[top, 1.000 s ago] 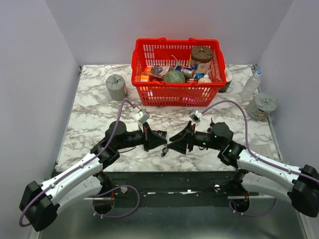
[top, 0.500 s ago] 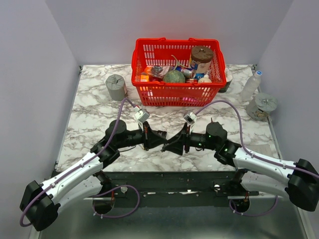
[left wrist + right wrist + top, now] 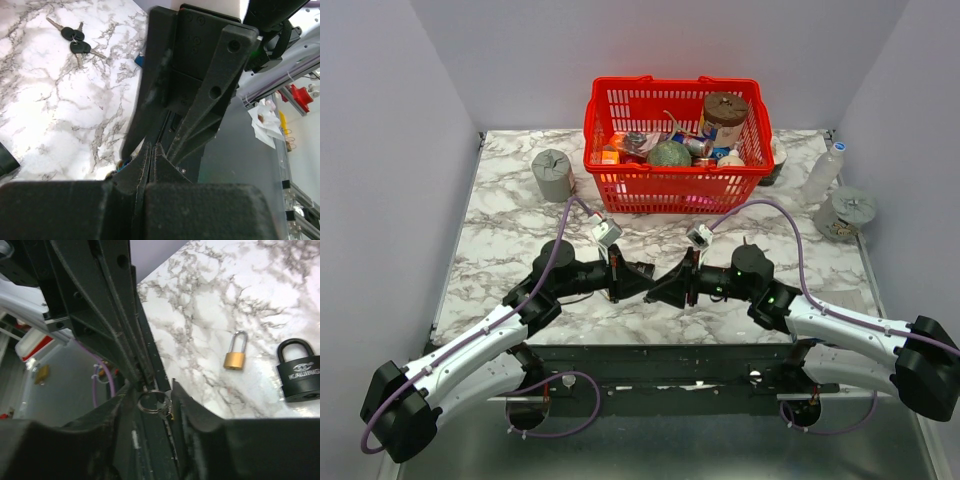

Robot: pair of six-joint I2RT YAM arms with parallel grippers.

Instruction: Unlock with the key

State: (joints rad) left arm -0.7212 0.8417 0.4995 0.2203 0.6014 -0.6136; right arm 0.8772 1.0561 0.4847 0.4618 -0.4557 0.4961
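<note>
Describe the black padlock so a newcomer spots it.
On the marble table in the right wrist view, two padlocks lie apart. The black padlock is the bigger, white-lettered one; the brass padlock beside it is small with a silver shackle.

Key bunch [image 3: 75, 41]: tiny, abt 4 keys on one small link. Dark oval heads, thin silvery blades. Lies flat on white-grey marble tabletop [image 3: 45, 105], top-left of left wrist view. Heads clustered tog., blades fanned: one pts up-left, one up, one right, one down. Nothing touching it; well apart from black gripper bodies.
</note>
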